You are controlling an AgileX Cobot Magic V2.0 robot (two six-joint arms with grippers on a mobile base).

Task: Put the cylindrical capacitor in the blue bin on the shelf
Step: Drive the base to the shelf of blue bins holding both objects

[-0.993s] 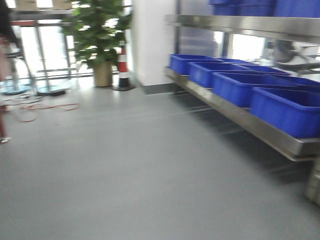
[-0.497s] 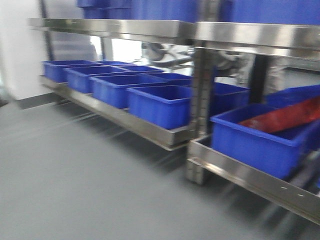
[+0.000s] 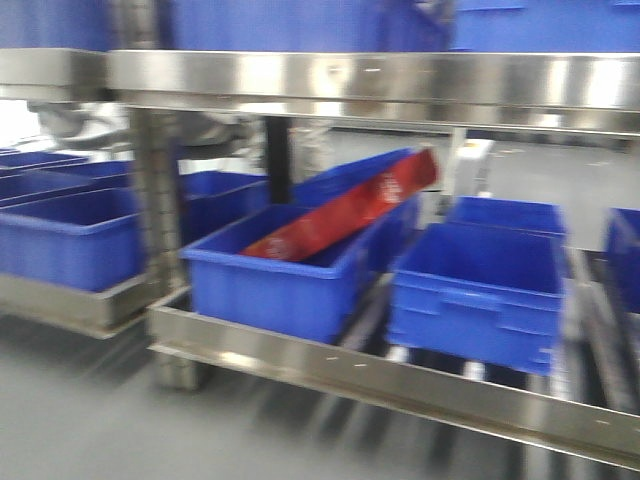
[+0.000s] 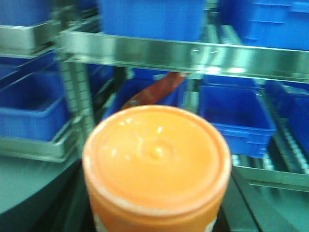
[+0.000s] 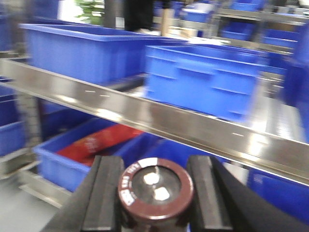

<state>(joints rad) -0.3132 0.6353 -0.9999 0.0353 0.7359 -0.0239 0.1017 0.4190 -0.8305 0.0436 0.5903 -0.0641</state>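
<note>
The cylindrical capacitor [image 5: 155, 187] is a brown can with a white-lettered rim and two silver terminals on its end. My right gripper [image 5: 155, 166] is shut on it, with a black finger [image 5: 108, 193] on each side. It is held in front of the steel shelf [image 5: 169, 121], level with its middle beam. My left gripper [image 4: 154, 217] is shut on an orange lidded jar [image 4: 157, 154], with black fingers showing on both sides. The shelf [image 3: 400, 80] fills the front view. An empty blue bin [image 3: 480, 290] sits on the lower level, and it also shows in the left wrist view [image 4: 236, 113].
A blue bin [image 3: 270, 285] holding a slanted red package [image 3: 340, 215] stands left of the empty bin. More blue bins [image 3: 60, 235] sit past a steel post [image 3: 160, 220] on the left. Blue bins [image 5: 207, 77] line the upper level. Grey floor [image 3: 80, 420] lies below.
The front view has swung right along the shelf. The open floor and plant are gone, and the bin with the red package has moved from far right to centre-left.
</note>
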